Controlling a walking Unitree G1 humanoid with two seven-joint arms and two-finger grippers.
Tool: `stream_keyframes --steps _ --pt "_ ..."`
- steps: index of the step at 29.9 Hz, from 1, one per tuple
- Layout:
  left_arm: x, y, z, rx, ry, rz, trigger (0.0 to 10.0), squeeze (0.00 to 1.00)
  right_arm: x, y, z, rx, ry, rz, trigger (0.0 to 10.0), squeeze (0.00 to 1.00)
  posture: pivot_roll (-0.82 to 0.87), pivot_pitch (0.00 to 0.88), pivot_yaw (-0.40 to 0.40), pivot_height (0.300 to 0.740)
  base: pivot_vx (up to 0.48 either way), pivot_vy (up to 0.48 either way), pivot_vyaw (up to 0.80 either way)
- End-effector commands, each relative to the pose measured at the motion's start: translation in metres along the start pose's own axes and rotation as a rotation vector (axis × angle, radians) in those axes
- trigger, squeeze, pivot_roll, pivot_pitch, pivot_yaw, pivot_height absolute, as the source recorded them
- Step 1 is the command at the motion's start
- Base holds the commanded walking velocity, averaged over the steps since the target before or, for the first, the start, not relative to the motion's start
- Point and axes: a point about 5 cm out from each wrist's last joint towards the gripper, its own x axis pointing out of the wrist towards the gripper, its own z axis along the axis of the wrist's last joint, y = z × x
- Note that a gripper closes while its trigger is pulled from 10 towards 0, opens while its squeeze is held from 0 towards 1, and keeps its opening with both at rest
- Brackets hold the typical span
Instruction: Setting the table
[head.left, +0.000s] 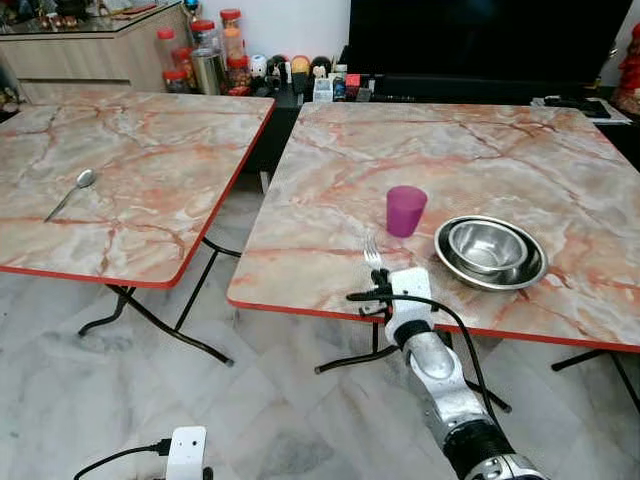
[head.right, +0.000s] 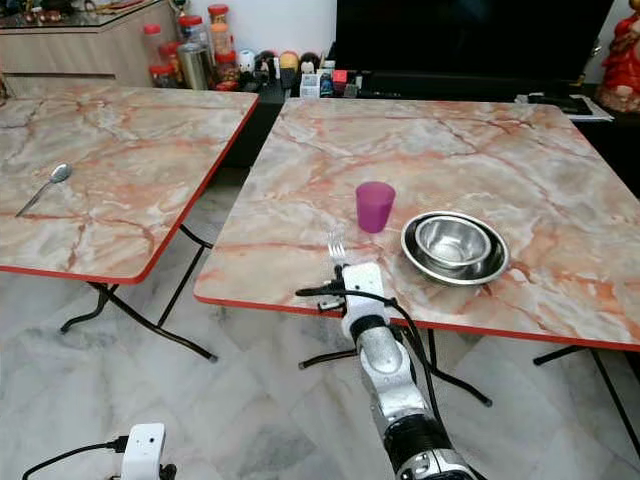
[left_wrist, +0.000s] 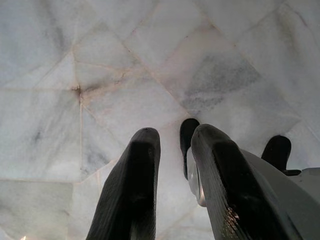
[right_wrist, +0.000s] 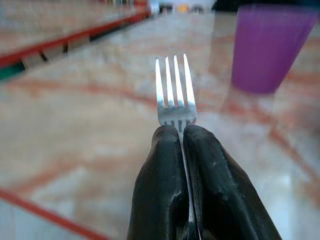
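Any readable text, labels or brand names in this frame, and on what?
None can be read.
Jars and bottles behind the tables: any labels too small and blurred.
Purple cup, steel bowls, the fork in the right gripper and the spoon: no visible markings.

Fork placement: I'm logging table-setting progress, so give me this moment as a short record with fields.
right gripper: shut on the fork, over the near edge of the right table
fork: tines point forward, toward the far side of the table
purple cup: upright, just beyond the fork
steel bowls: nested, right of the cup
right table: marble pattern top, red rim
spoon: lying on the left table
left gripper: open, hanging over the floor
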Motion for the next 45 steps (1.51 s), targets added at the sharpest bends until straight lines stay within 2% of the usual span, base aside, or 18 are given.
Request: stream_keyframes --steps 1,9,19,25,30,40,45 --pt "0.0 0.004 -0.001 -0.012 0.001 0.014 10.0 0.0 -0.005 -0.006 -0.013 0.006 0.045 -0.021 10.0 0.0 0.02 0.0 0.015 0.74 0.0 0.0 0.0" --pt "-0.001 0.004 -0.001 -0.01 -0.002 0.014 10.0 0.0 -0.023 -0.024 -0.046 0.004 0.164 -0.076 10.0 0.0 0.02 0.0 0.015 0.74 0.0 0.0 0.0" --pt "0.0 0.005 0.0 -0.004 -0.008 0.02 10.0 0.0 -0.027 -0.028 -0.049 0.025 0.137 -0.096 10.0 0.0 0.02 0.0 0.019 0.74 0.0 0.0 0.0" --pt "0.0 0.007 0.005 -0.014 -0.041 0.034 10.0 0.0 -0.022 -0.032 -0.032 0.042 0.024 -0.131 10.0 0.0 0.02 0.0 0.02 0.74 0.0 0.0 0.0" --pt "0.0 0.007 0.008 -0.026 -0.056 0.035 10.0 0.0 -0.014 -0.034 -0.005 0.044 -0.129 -0.139 10.0 0.0 0.01 0.0 0.019 0.74 0.0 0.0 0.0" --pt "0.0 0.006 0.007 -0.019 -0.058 0.034 10.0 0.0 -0.004 -0.026 0.021 0.03 -0.244 -0.105 10.0 0.0 0.02 0.0 0.016 0.74 0.0 0.0 0.0" --pt "0.0 0.007 0.01 -0.006 -0.067 0.037 10.0 0.0 -0.002 -0.022 0.026 0.028 -0.262 -0.093 10.0 0.0 0.02 0.0 0.014 0.74 0.0 0.0 0.0"
